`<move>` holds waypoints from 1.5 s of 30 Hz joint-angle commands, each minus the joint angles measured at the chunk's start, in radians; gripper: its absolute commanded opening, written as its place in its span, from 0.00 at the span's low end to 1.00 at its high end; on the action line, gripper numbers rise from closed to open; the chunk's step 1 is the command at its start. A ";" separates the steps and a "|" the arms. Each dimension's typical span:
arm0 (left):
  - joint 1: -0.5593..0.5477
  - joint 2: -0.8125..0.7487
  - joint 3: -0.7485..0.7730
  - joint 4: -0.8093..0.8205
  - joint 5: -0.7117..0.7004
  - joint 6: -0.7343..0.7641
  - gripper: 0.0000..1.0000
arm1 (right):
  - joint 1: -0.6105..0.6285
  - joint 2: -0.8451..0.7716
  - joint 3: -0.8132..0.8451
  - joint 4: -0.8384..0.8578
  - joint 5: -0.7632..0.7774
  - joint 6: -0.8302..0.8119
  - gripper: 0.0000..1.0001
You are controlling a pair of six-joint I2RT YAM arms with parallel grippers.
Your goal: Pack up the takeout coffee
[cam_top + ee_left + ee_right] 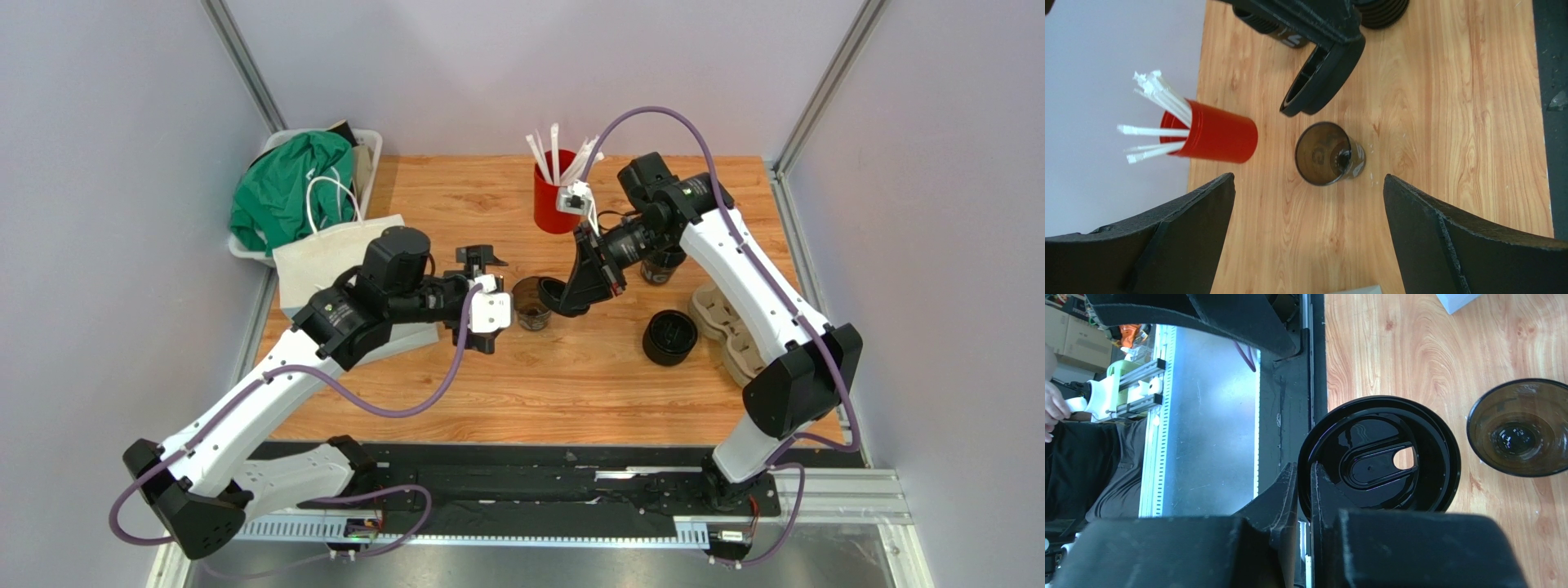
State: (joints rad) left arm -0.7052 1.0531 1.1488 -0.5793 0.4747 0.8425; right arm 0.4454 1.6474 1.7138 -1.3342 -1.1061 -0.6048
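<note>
An open dark takeout coffee cup [534, 304] without a lid stands mid-table, also seen in the left wrist view [1328, 154] and the right wrist view [1521, 427]. My right gripper [570, 292] is shut on the rim of a round black lid [1379, 456], held tilted just right of and above that cup. My left gripper [485, 292] is open just left of the cup, its jaws [1309, 184] wide apart with the cup seen between them. A stack of black lids [670, 337] stands to the right. Another dark cup [662, 266] is partly hidden behind the right arm.
A brown pulp carrier [730, 331] lies at the table's right edge. The red cup of white straws [555, 202] stands at the back centre. A white bin with green cloth [301, 190] and a white bag [325, 257] sit at the back left.
</note>
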 commanded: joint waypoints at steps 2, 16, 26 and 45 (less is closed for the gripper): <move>-0.048 0.028 -0.032 0.110 0.078 0.027 0.97 | 0.001 -0.023 0.000 -0.071 -0.084 -0.049 0.10; -0.122 0.096 -0.029 0.171 0.010 0.000 0.92 | 0.064 0.008 -0.026 -0.086 -0.101 -0.079 0.10; -0.149 0.120 -0.034 0.159 0.019 0.004 0.73 | 0.076 0.015 -0.008 -0.097 -0.104 -0.075 0.10; -0.152 0.116 -0.027 0.160 0.007 -0.134 0.11 | 0.016 -0.082 0.080 -0.019 0.142 0.019 0.45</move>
State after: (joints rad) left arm -0.8574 1.1786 1.1057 -0.4778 0.4950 0.7872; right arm 0.5041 1.6657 1.7390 -1.3502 -1.1091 -0.6411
